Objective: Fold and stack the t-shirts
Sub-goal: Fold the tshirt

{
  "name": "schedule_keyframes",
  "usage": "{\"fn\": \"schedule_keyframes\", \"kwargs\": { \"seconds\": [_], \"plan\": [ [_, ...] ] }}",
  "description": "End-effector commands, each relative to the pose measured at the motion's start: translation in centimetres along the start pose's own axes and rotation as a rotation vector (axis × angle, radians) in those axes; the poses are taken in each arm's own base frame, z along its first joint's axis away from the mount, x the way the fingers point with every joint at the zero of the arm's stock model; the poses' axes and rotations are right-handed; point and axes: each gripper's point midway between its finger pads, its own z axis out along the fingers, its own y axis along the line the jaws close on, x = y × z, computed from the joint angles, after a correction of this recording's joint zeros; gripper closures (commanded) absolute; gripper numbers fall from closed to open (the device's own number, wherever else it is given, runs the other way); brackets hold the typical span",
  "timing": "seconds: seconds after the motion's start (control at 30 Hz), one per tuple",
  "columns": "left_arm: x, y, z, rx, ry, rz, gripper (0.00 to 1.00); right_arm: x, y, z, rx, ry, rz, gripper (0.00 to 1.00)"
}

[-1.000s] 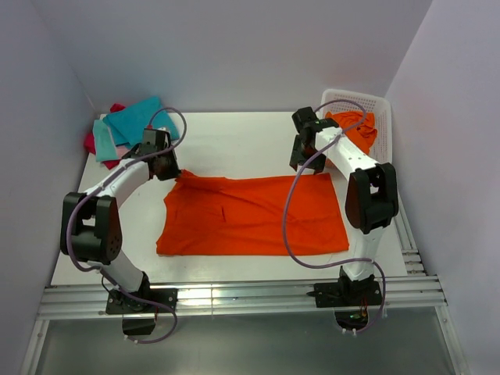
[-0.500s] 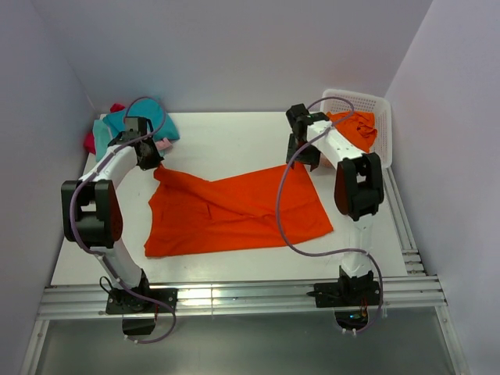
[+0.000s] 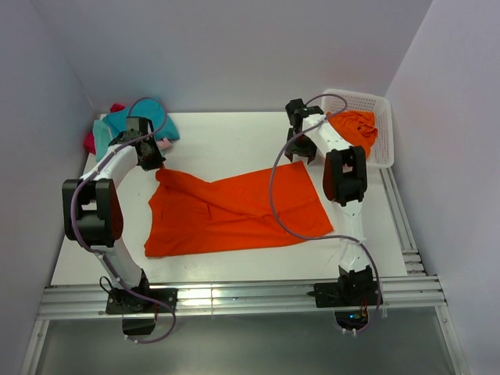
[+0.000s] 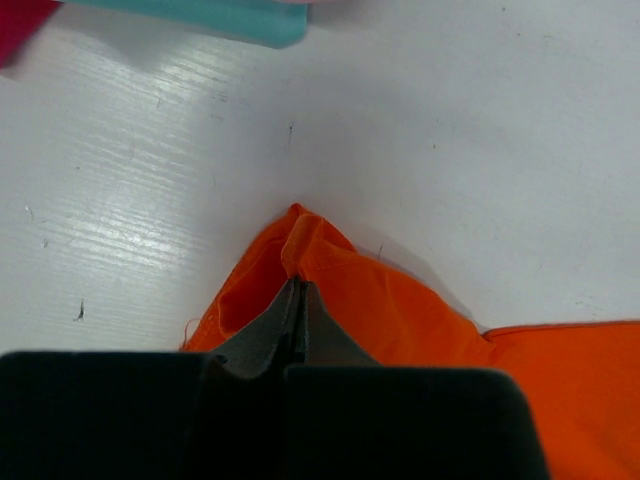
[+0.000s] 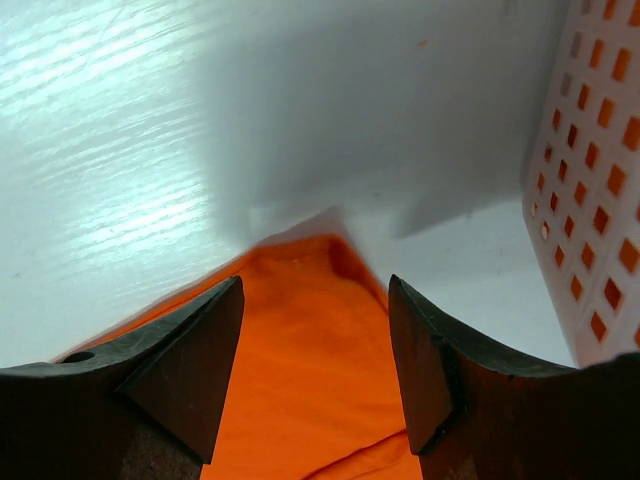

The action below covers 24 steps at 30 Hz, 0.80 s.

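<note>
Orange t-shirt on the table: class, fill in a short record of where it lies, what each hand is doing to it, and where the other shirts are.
main item: orange t-shirt, spread and wrinkled on the white table, not folded
left side: left hand shut on its far-left corner
right side: right hand open, fingers either side of the far-right corner
stack: teal t-shirt on top, far-left corner of the table
basket: white lattice basket, far right, holds a second orange t-shirt
</note>
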Motion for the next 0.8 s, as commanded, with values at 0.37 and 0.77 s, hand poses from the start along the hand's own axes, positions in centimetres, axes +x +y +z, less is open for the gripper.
{"fn": "schedule_keyframes", "kwargs": {
  "seconds": [0.37, 0.77],
  "plan": [
    [-3.3, -2.3, -1.1, 0.064, -0.047, 0.003, 1.00, -0.4, -1.7, 2.2, 0.028, 0.045, 0.055, 0.40],
    [-3.3, -2.3, -0.6, 0.052, -0.034, 0.001, 1.00, 0.2, -2.1, 2.2, 0.025, 0.075, 0.068, 0.84]
  ]
}}
